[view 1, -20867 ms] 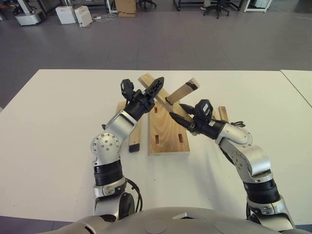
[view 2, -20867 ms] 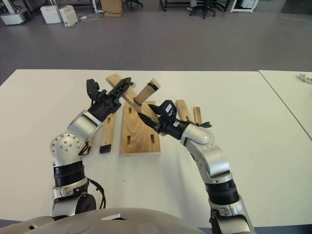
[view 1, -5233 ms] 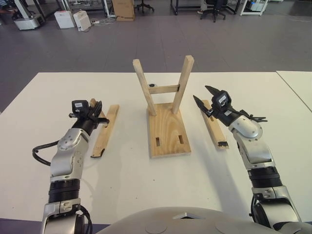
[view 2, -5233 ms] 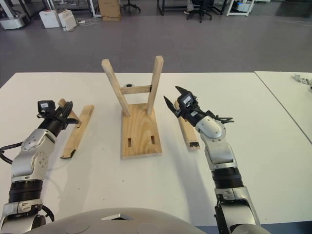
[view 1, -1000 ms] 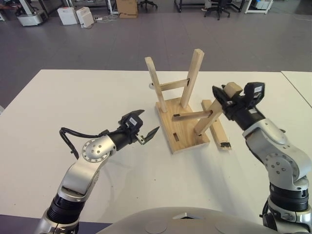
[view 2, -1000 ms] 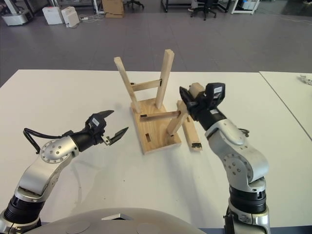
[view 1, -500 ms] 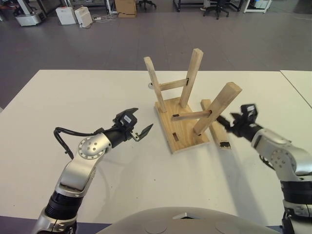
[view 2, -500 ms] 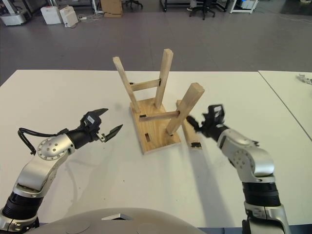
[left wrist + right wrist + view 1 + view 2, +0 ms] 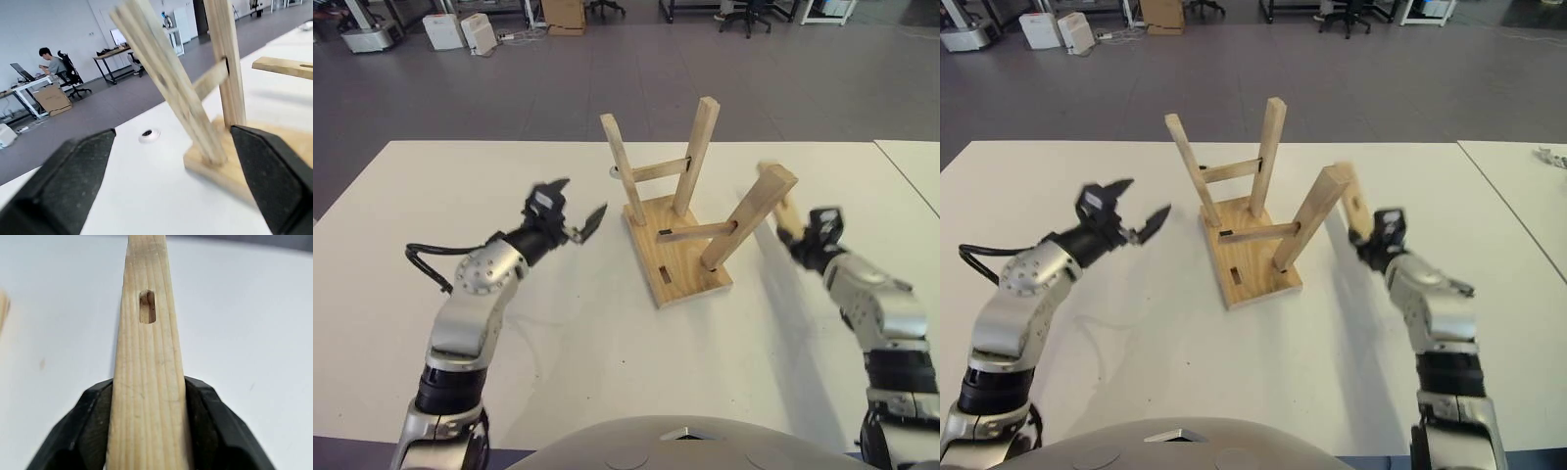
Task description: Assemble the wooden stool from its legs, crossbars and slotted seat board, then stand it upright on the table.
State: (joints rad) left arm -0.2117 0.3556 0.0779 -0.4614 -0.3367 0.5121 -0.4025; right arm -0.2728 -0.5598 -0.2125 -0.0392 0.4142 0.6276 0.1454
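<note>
- My right pincer [image 9: 149,399] is clamped on the loose leg [image 9: 146,342], one finger on each flat side, just below its small slot hole [image 9: 147,306].
- I hold that leg in the air just beside the top of the leaning leg [image 9: 749,217], to the right of the stool.
- My left pincer [image 9: 579,201] is spread apart with nothing in it, hovering over the table [image 9: 607,372] to the left of the stool.
- The seat board [image 9: 680,259] lies flat on the table, underside up. Two legs [image 9: 622,181] stand at its far end, joined by a crossbar [image 9: 658,172]. The leaning leg carries a second crossbar [image 9: 695,233].
- One slot [image 9: 667,276] near the front edge looks unfilled; I judge my leg belongs there.
- The wood looks light, stiff and smooth, so it may pivot between my fingers. A low hold on the flat faces should steer it best.
- The standing legs seem loosely seated; a knock could tip them.
</note>
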